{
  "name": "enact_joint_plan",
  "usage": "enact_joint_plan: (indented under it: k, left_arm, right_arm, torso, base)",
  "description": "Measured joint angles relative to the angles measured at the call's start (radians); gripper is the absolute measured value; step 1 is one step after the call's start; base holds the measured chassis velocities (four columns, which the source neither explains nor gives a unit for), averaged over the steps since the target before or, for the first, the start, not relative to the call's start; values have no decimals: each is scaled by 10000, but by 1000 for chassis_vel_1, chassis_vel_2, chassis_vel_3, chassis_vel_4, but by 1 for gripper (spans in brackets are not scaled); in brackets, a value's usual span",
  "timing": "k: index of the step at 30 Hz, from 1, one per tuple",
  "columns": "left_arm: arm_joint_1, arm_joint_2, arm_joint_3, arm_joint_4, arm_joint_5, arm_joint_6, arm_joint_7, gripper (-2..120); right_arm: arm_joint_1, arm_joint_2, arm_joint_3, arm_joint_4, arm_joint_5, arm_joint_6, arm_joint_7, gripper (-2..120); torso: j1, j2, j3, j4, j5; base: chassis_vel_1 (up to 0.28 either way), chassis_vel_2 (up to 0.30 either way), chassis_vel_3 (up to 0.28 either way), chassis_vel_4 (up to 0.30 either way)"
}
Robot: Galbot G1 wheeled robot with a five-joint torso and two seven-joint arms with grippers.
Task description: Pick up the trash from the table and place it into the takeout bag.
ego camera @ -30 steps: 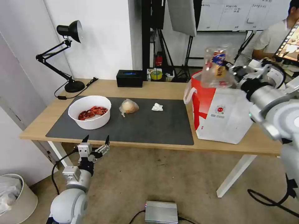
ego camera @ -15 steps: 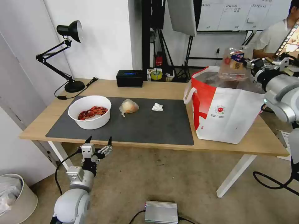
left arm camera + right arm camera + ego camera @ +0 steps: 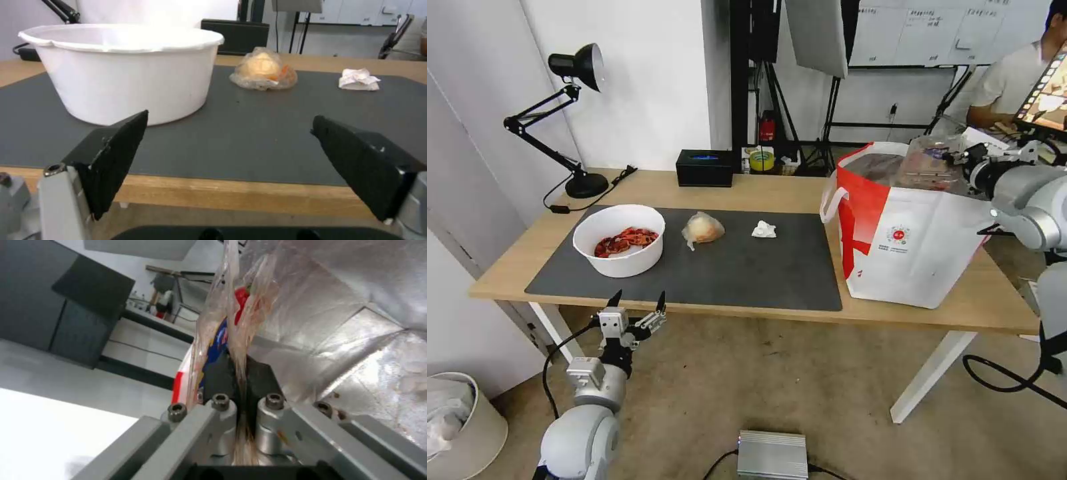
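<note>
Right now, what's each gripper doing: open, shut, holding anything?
Left gripper: open, empty, parked at the table's near edge.
Right gripper: shut on the clear hinged plastic tray, over the takeout bag mouth.

- White wall (image 3: 647, 80) stands behind, black desk lamp (image 3: 570, 113) in front of it.
- Brownish floor (image 3: 774, 387); silver box (image 3: 772, 455) sits on it.
- Whiteboards (image 3: 920, 30) far back.

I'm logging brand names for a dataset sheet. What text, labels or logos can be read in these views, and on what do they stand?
None can be read.
Takeout bag: a small round red logo with lines of small print beside it, too small to read.
Clear hinged plastic tray, held by the right gripper over the bag: a coloured label, blurred.
Whiteboard behind: writing too small to read.
</note>
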Motion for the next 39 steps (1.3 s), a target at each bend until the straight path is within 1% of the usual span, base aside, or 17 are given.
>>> enact_joint_plan:
  k: [3, 6, 8, 9, 13, 14, 16, 17, 19, 21, 25, 26, 29, 30, 33, 34, 39]
  left_arm:
    - [0, 3, -15, 0, -7, -2, 2, 100]
    - [-4, 10, -31, 4, -13, -3, 4, 100]
    - [-4, 3, -36, 22, -14, -3, 4, 100]
    - [-4, 3, -36, 22, -14, -3, 4, 100]
    - [-1, -12, -31, 22, -14, -3, 5, 100]
    - [-1, -12, -31, 22, -14, -3, 5, 100]
    - [12, -13, -30, 17, -14, -3, 5, 100]
    - [12, -13, -30, 17, -14, -3, 5, 100]
    - [48, -10, -33, -23, -14, -4, 5, 100]
    - [62, -8, -38, -35, -14, -4, 5, 100]
    - [105, -1, -110, -139, -47, -3, 3, 100]
    - [105, -1, -110, -139, -47, -3, 3, 100]
    - [108, 19, -130, -220, -122, -3, -3, 100]
    - [108, 19, -130, -220, -122, -3, -3, 100]
    - [146, 23, -157, -326, -275, 6, -13, 100]
    - [146, 23, -157, -326, -275, 6, -13, 100]
    - [212, 53, -209, -451, -383, 23, -25, 100]
  right_arm:
    - [0, 14, 3, -73, -30, 0, 12, 0]
    - [-14, 16, 15, -103, -51, -1, 19, 5]
    - [-64, 14, 33, -104, -60, -9, 19, 15]
    - [-64, 14, 33, -104, -60, -9, 19, 15]
    - [-156, 11, 59, -83, -89, -15, 7, 34]
    - [-156, 11, 59, -83, -89, -15, 7, 34]
    - [-211, 11, 76, -57, -131, -13, -23, 43]
    - [-211, 11, 76, -57, -131, -13, -23, 43]
    - [-304, 11, 127, -18, -162, 3, -179, 53]
    - [-363, 11, 170, 1, -192, 21, -332, 57]
    - [-917, -68, 361, 326, -733, 331, -2187, 77]
    - [-917, -68, 361, 326, -733, 331, -2187, 77]
    - [-1278, -73, 268, 734, -1782, 789, -3441, 91]
    - [-1278, -73, 268, 734, -1782, 789, -3441, 91]
    - [-1951, -53, -63, 1411, -3360, 1233, -4771, 98]
    - [-1951, -53, -63, 1411, -3360, 1233, -4771, 98]
    - [-2690, 17, -524, 2272, -4912, 1542, -5856, 100]
  torso:
    - [1, 0, 1, 0, 0]
    - [1, 0, 0, -1, 0]
    - [0, 0, 0, -1, 0]
    - [0, 0, 0, -1, 0]
    - [0, 0, 0, -1, 0]
    - [0, 0, 0, -1, 0]
    - [1, 0, 0, -1, 0]
    - [1, 0, 0, -1, 0]
    - [0, 0, 0, 0, 0]
    - [0, 0, 0, -1, 0]
    - [1, 0, 0, -2, 0]
    - [1, 0, 0, -2, 0]
    - [0, 0, 0, -2, -2]
    - [0, 0, 0, -2, -2]
    - [0, 0, 0, 0, -2]
    - [0, 0, 0, 0, -2]
    - [-1, 0, -1, -3, -2]
  base:
    - [0, 0, 0, 0]
    - [0, 0, 0, 0]
    - [0, 0, 0, 0]
    - [0, 0, 0, 0]
    - [0, 0, 0, 0]
    - [0, 0, 0, 0]
    - [0, 0, 0, 0]
    - [0, 0, 0, 0]
    - [0, 0, 0, 0]
    - [0, 0, 0, 0]
    - [0, 0, 0, 0]
    - [0, 0, 0, 0]
    - [0, 0, 0, 0]
    - [0, 0, 0, 0]
    - [0, 0, 0, 0]
    - [0, 0, 0, 0]
    - [0, 0, 0, 0]
